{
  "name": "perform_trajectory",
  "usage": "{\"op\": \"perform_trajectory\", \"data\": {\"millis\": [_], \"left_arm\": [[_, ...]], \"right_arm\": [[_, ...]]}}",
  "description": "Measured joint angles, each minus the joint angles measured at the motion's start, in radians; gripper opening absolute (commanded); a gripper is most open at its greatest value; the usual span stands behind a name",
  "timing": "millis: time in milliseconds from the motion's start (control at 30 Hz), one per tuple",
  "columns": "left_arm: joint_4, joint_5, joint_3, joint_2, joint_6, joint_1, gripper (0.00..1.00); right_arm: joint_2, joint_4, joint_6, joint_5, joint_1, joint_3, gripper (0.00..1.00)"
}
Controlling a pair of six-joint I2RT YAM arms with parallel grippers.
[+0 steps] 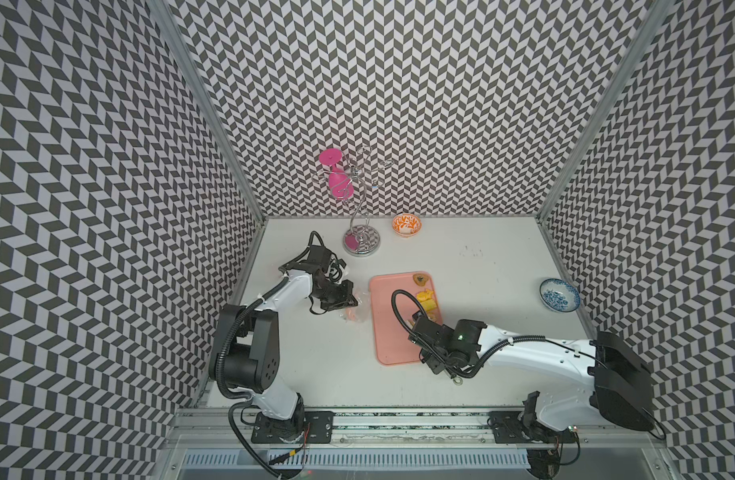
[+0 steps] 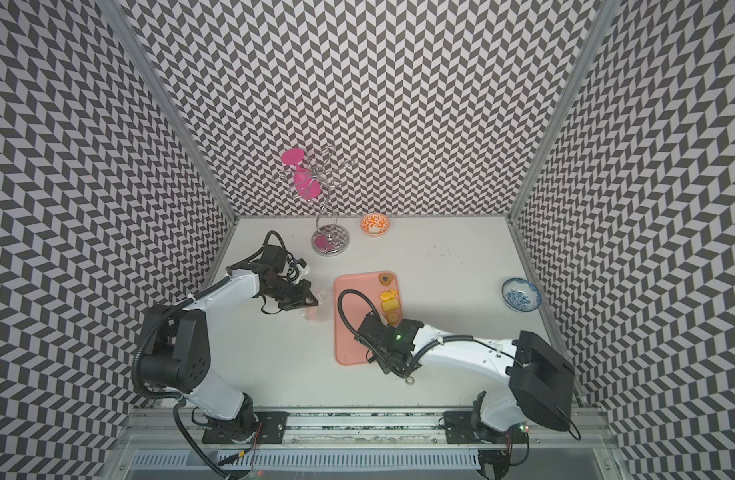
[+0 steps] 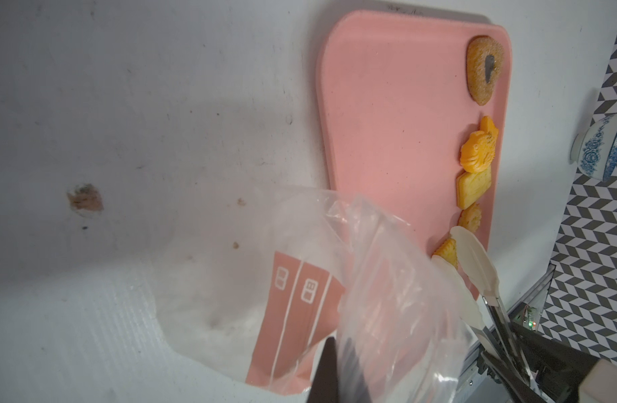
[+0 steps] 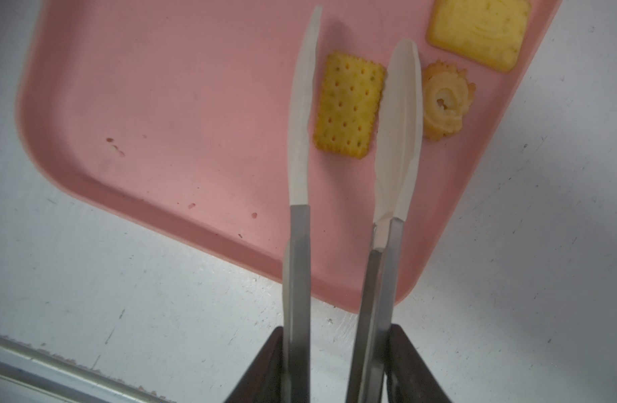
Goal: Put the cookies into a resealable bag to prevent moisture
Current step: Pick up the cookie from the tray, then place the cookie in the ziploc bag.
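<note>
Several cookies lie in a row along the right side of a pink tray (image 1: 393, 328): a brown heart (image 3: 483, 69), a yellow fish (image 3: 478, 146), a square biscuit (image 3: 472, 188) and a round swirl (image 4: 443, 101). My right gripper (image 4: 335, 349) is shut on a pair of white-tipped tongs (image 4: 300, 139). The tongs' tips stand either side of a dotted rectangular cracker (image 4: 349, 108) that lies flat on the tray. My left gripper (image 3: 335, 377) is shut on the rim of a clear resealable bag (image 3: 387, 279), left of the tray, with its mouth held up.
A metal glass stand (image 1: 359, 245) with a pink glass (image 1: 336, 180) hanging from it stands at the back. An orange patterned bowl (image 1: 406, 224) sits beside it. A blue and white bowl (image 1: 559, 294) sits near the right wall.
</note>
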Motion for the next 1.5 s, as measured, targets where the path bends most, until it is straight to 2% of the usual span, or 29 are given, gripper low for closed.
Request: {"op": "perform_trajectory", "data": {"millis": [267,667,1000,1167,1367,1500], "left_arm": [[0.0,0.0,-0.002,0.0,0.007,0.0,0.03],[0.016,0.0,-0.019,0.0,0.006,-0.009,0.03],[0.024,0.002,-0.028,-0.001,-0.007,-0.014,0.03],[0.024,0.009,-0.028,-0.001,-0.014,-0.028,0.03],[0.02,0.024,-0.018,-0.001,-0.025,-0.057,0.03],[0.018,0.032,0.011,-0.001,-0.034,-0.077,0.03]], "right_arm": [[0.061,-0.064,0.015,0.043,0.06,0.044,0.43],[0.08,-0.109,0.024,0.089,0.074,0.08,0.32],[-0.01,-0.062,0.022,0.102,0.074,0.087,0.29],[-0.103,0.023,0.001,0.103,0.066,0.087,0.29],[-0.235,0.271,-0.058,0.045,0.053,0.047,0.29],[-0.235,0.37,-0.08,-0.023,0.031,0.023,0.29]]}}
